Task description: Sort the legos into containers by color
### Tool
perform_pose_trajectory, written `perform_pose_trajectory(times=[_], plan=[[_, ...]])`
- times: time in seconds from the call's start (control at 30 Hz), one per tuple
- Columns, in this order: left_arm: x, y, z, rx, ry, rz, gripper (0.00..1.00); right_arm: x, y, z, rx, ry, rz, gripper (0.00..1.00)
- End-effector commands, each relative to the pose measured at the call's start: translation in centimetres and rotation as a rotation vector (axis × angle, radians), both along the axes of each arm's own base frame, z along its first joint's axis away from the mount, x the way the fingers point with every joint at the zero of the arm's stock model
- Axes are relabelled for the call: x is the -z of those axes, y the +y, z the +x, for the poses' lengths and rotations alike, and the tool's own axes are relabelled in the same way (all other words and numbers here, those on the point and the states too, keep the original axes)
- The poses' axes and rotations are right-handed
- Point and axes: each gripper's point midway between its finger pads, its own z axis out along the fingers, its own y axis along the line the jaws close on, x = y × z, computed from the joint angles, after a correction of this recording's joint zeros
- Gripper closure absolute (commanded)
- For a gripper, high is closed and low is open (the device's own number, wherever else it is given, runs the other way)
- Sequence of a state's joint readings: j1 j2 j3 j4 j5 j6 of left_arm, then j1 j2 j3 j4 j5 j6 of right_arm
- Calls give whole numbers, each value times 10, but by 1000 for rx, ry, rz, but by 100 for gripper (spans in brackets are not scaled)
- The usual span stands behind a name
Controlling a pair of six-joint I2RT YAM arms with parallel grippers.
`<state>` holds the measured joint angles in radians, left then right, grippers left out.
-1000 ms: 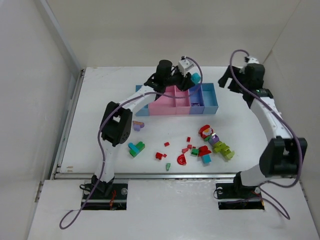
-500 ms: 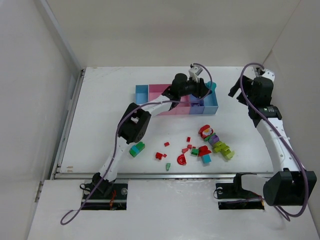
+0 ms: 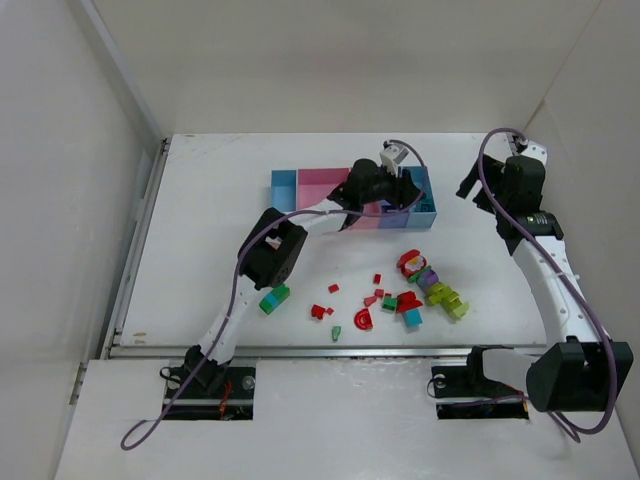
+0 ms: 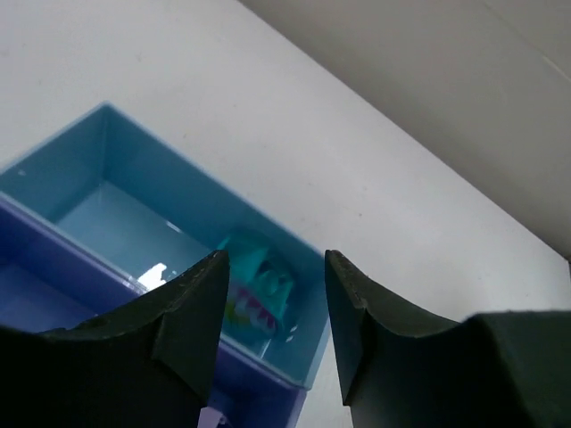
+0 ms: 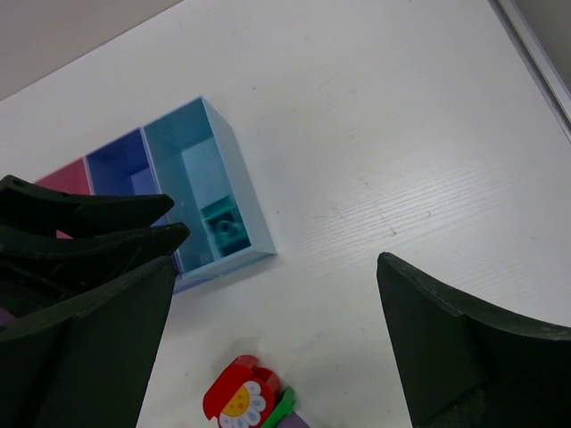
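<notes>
My left fingers (image 4: 187,321) stand parted above the end light-blue bin (image 4: 161,169), and a teal lego (image 4: 263,285) lies in it just past their tips, its lower edge hidden behind one finger. My right fingers (image 5: 464,357) are spread wide, holding nothing. Between them a red flower piece (image 5: 234,397) on the surface is cut off by the frame.

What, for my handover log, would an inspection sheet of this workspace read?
Surface: white table, carrying bins and bricks.
Job's things: containers in a row at the far side; teal brick lying in the right end bin; loose legos scattered nearer the arms.
Clutter: nothing seen.
Grippers: left gripper open above that end bin, empty; right gripper open, empty.
Cables: purple cable along each arm.
Surroundings: white walls.
</notes>
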<state>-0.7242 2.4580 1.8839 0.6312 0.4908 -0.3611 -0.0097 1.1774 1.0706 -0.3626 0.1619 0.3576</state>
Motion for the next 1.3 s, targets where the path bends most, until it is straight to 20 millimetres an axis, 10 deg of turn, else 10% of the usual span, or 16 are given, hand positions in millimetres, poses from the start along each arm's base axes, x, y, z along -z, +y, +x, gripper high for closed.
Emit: perform_pose_trajectory(times=[0.0, 0.23, 0.37, 0.57, 0.87, 1.03, 1.27], plan=[[-52, 12, 5, -26, -74, -70, 57, -17, -1, -1, -5, -42, -26, 0], [-90, 16, -9, 68, -222, -71, 56, -30, 10, 0, -98, -88, -50, 0], [-172, 41, -41, 147, -520, -71, 53, -41, 21, 2, -181, -129, -69, 0], [-150, 149, -57, 211, -672, 224, 50, -35, 61, 14, -349, -123, -118, 0], [-31, 338, -109, 363, -593, 801, 48, -7, 216, 10, -832, -119, -207, 0], [18, 383, -113, 472, -678, 980, 49, -2, 279, -9, -1040, -136, -213, 0], [61, 418, -120, 719, -715, 1109, 54, -10, 309, -22, -1114, -160, -201, 0]])
